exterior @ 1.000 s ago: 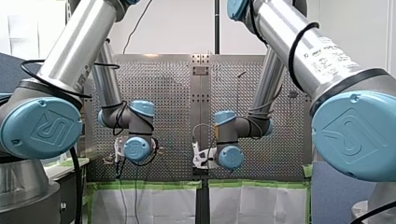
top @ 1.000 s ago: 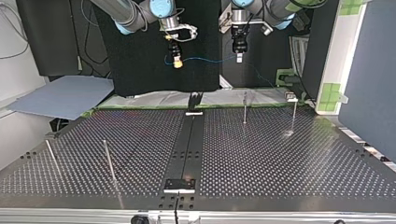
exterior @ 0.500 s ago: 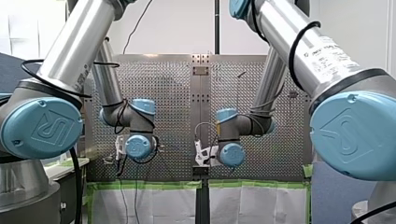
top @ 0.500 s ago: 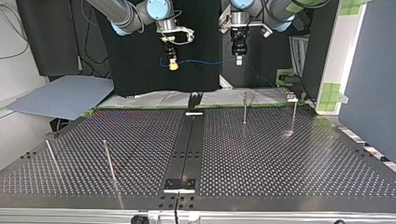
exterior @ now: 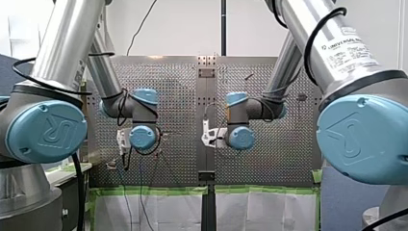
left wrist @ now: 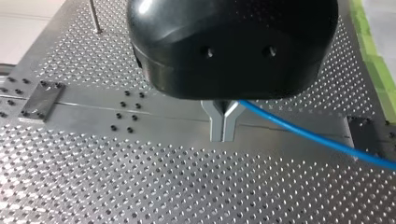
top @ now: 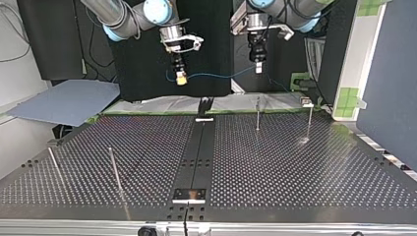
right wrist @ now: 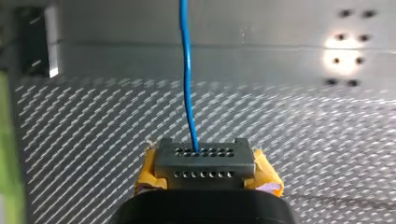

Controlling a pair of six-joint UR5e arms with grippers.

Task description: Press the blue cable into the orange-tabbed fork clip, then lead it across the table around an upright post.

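The blue cable (top: 216, 75) hangs in a shallow sag between my two grippers, above the table's far edge in the top view. My left gripper (left wrist: 224, 122) has its metal fingers shut on the cable (left wrist: 322, 142), which leaves to one side. It shows at the top view's right (top: 257, 67). My right gripper (right wrist: 204, 161), with yellow pads, is shut on the cable (right wrist: 187, 79), which runs straight ahead of it. It hangs at the top view's left (top: 180, 77). A dark flat plate lies below the cable span on the black centre strip (top: 196, 157).
Thin upright posts stand on the perforated table: two far right in the top view (top: 257, 114) (top: 310, 123), two near left (top: 114, 169) (top: 54, 164). A grey sheet (top: 66, 101) lies beyond the left edge. Green tape (exterior: 154, 190) lines the table's near edge in the front view.
Both arms have carried the cable outward over the table, upward in the front view. In the top view the grippers hang lower and slightly further apart.
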